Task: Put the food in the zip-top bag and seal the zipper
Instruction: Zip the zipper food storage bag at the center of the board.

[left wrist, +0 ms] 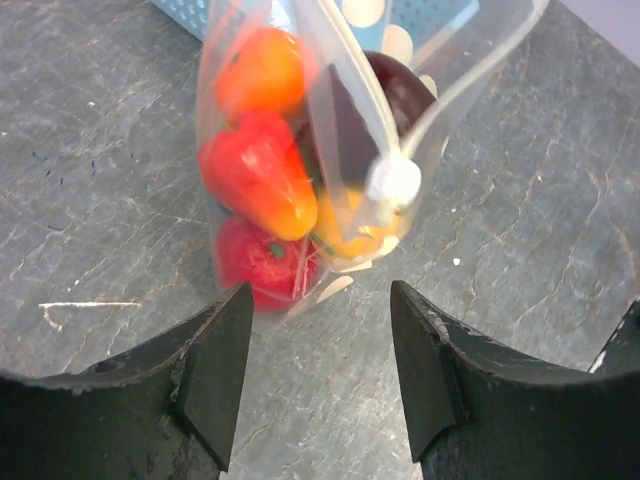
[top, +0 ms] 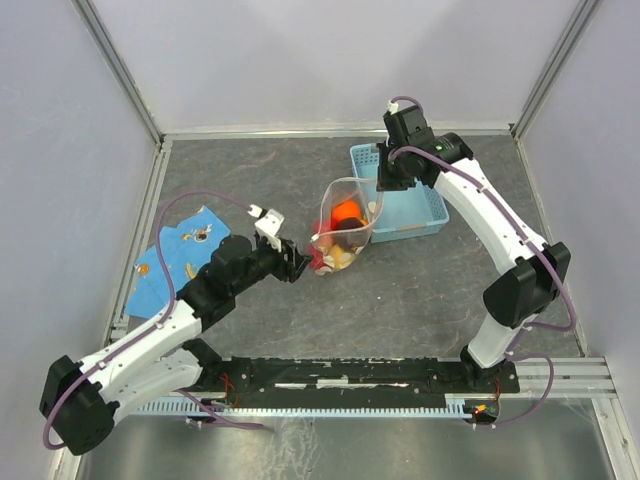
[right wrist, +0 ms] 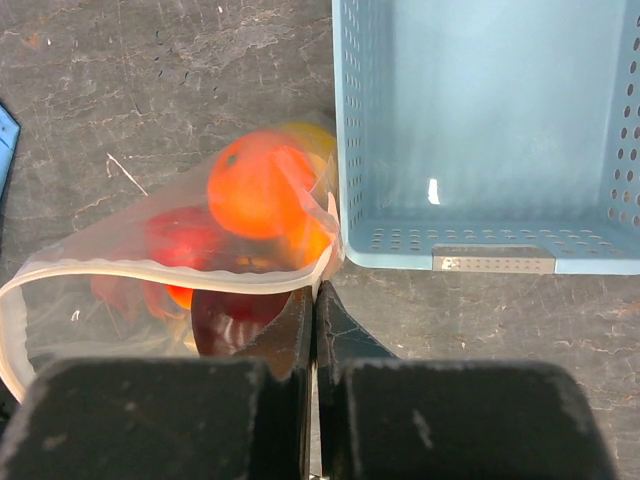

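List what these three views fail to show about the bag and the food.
- Number of food pieces: they overlap inside the zip-top bag in every view and are blurred in both wrist views.
- Zipper: in the right wrist view the right gripper covers the pinched stretch; it is too small in the top view.
- Left wrist view: the top edge cuts off the bag's mouth.
- Blue cloth: in the top view it lies partly under the left arm.

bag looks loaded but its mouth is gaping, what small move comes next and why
Probably bring the open left gripper up from the bottom of the zip-top bag to the zipper and pinch it at the free end, away from the right gripper, which is shut on the rim. The food sits inside, the basket looks empty, and the mouth stands open.
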`<state>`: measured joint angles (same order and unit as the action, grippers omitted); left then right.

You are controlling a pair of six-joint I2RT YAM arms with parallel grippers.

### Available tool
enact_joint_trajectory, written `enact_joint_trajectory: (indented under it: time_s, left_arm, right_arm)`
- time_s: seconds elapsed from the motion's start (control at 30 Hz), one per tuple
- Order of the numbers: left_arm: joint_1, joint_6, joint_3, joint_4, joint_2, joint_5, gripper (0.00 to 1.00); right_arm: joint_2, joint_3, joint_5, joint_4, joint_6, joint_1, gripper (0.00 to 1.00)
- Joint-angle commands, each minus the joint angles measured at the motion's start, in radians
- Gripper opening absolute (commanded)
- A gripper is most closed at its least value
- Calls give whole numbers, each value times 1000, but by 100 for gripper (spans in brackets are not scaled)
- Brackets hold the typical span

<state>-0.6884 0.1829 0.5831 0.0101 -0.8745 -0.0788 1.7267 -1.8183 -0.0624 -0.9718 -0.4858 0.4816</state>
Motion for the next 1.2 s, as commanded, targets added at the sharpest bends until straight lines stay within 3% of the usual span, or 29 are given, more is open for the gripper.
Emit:
enact_joint_trajectory:
  time_s: [0.0,0.2,0.37,0.6,0.8,1.03,1.17]
  left_arm:
    - [-13,-175,-124,369,49,-89,65]
    - [-17,-244,-218,572,16,-69,65]
    - [-16,-219,-262,781,-77,-8,61]
    - [-16,-184,-279,996,-229,-26,57]
    - [-17,-179,-266,1046,-279,-72,56]
    - [-17,-179,-243,1060,-328,-121,40]
    - [-16,-183,-231,1062,-338,-152,40]
  right_arm:
    - [-68,-35,-22,9,-13,-10,2]
    - [-77,-3,19,33,-31,-12,2]
    - [-84,21,36,44,-40,-13,2]
    - [-92,48,51,54,-52,-14,2]
    - [-94,60,53,54,-56,-13,2]
    - [-94,62,52,58,-60,-12,2]
    - [-94,66,52,59,-62,-12,2]
